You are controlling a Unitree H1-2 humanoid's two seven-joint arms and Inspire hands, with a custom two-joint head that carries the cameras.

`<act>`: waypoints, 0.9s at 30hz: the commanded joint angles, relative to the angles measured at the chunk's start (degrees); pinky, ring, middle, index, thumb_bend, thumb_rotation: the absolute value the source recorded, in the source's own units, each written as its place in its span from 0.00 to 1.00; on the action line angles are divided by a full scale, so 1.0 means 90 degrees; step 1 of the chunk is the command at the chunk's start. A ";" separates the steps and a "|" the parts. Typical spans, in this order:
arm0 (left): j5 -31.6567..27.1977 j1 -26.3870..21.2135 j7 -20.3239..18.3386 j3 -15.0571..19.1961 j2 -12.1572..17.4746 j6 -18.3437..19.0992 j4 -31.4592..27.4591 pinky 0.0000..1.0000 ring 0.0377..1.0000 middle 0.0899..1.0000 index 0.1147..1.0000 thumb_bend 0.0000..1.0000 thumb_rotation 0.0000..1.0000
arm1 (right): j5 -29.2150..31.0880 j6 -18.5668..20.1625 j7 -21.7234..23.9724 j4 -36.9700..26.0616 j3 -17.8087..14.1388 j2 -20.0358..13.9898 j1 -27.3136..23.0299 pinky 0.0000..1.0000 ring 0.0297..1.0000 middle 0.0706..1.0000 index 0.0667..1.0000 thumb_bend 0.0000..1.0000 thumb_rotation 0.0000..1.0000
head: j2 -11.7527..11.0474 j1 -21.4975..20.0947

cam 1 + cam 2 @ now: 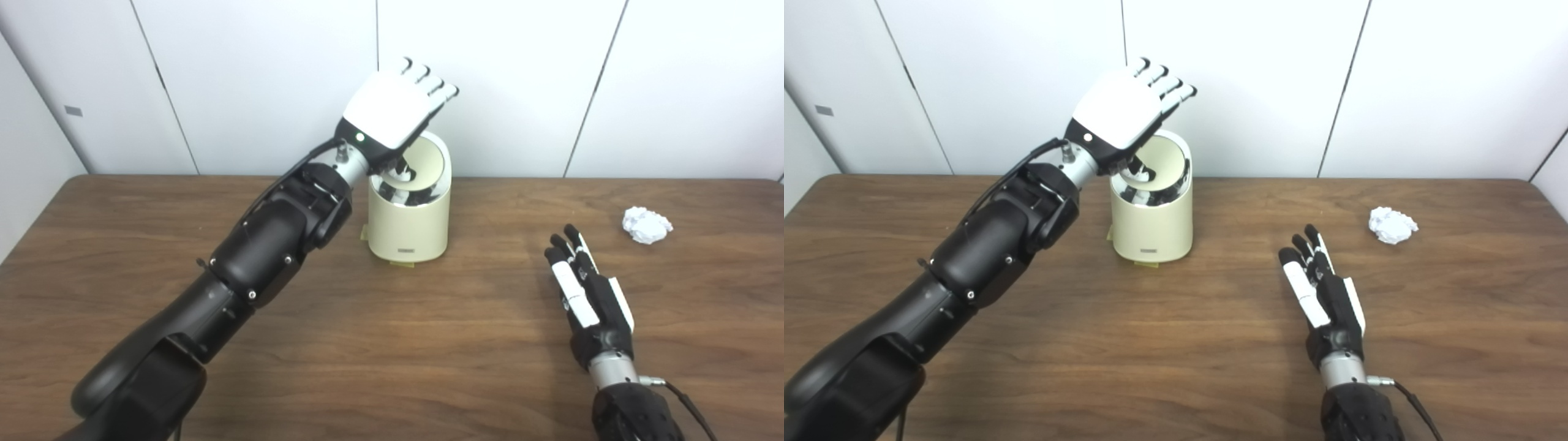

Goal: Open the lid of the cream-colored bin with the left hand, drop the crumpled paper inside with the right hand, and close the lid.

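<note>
The cream-colored bin (409,229) stands at the back middle of the wooden table (392,355). Its lid (432,162) is still shut, inside the shiny rim. My left hand (392,113) hovers over the bin's mouth, fingers straight and apart, thumb down by the rim; whether it touches the lid is unclear. The crumpled white paper (646,225) lies on the table at the right. My right hand (585,294) is held open above the table, well short of the paper and to its left.
White wall panels (520,79) rise just behind the table's back edge. A small yellowish tab (404,264) shows under the bin's base. Bare wood stretches between the bin and my right hand.
</note>
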 commanded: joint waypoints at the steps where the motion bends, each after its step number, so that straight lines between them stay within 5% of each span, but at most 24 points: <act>1: 0.0037 -0.0056 -0.0159 0.0025 0.0107 -0.0032 -0.0034 0.96 0.95 0.92 0.97 1.00 0.13 | 0.0068 -0.0280 0.0054 -0.0150 -0.0041 -0.0034 -0.0193 1.00 0.94 0.95 0.97 0.62 0.64 | 0.0013 -0.0006; 8: -0.0712 -0.0060 -0.0942 0.0883 0.0034 0.0333 -0.1086 0.95 0.92 0.90 0.95 1.00 0.16 | 0.0167 -0.0187 0.0080 -0.0190 -0.0054 -0.0077 -0.0206 1.00 0.94 0.94 0.97 0.61 0.64 | 0.0034 -0.0058; 12: -0.1594 0.0082 -0.1364 0.1809 -0.0303 0.0987 -0.1864 0.80 0.88 0.86 0.89 0.91 0.13 | 0.0110 -0.0148 0.0107 -0.0250 -0.0038 -0.0189 -0.0236 1.00 0.95 0.95 0.97 0.60 0.64 | 0.0017 -0.0113; 15: -0.2048 0.0291 -0.1079 0.2286 -0.0351 0.0923 -0.2222 0.70 0.83 0.85 0.87 0.79 0.23 | -0.0144 0.0023 0.0075 -0.0393 0.0039 -0.0348 -0.0286 0.96 0.91 0.93 0.95 0.62 0.58 | 0.0006 -0.0115; 17: -0.2418 0.0595 -0.0655 0.2613 -0.0293 0.0623 -0.2449 0.69 0.82 0.84 0.85 0.71 0.31 | -0.0506 0.0067 0.0081 -0.0437 0.0158 -0.0568 -0.0363 0.92 0.91 0.92 0.93 0.65 0.54 | -0.0014 -0.0133; 20: -0.2944 0.1078 -0.0564 0.3049 -0.0298 0.0644 -0.2880 0.70 0.82 0.85 0.85 0.60 0.46 | -0.0787 0.0049 0.0115 -0.0432 0.0231 -0.0805 -0.0480 0.86 0.89 0.88 0.90 0.70 0.47 | -0.0042 -0.0154; 27: -0.4350 0.2815 -0.0798 0.3914 -0.0684 0.1693 -0.3822 0.80 0.86 0.86 0.87 0.40 0.64 | -0.0121 0.0298 0.0224 -0.0479 -0.0180 -0.0848 -0.0785 0.88 0.91 0.90 0.88 0.69 0.35 | -0.0077 -0.0189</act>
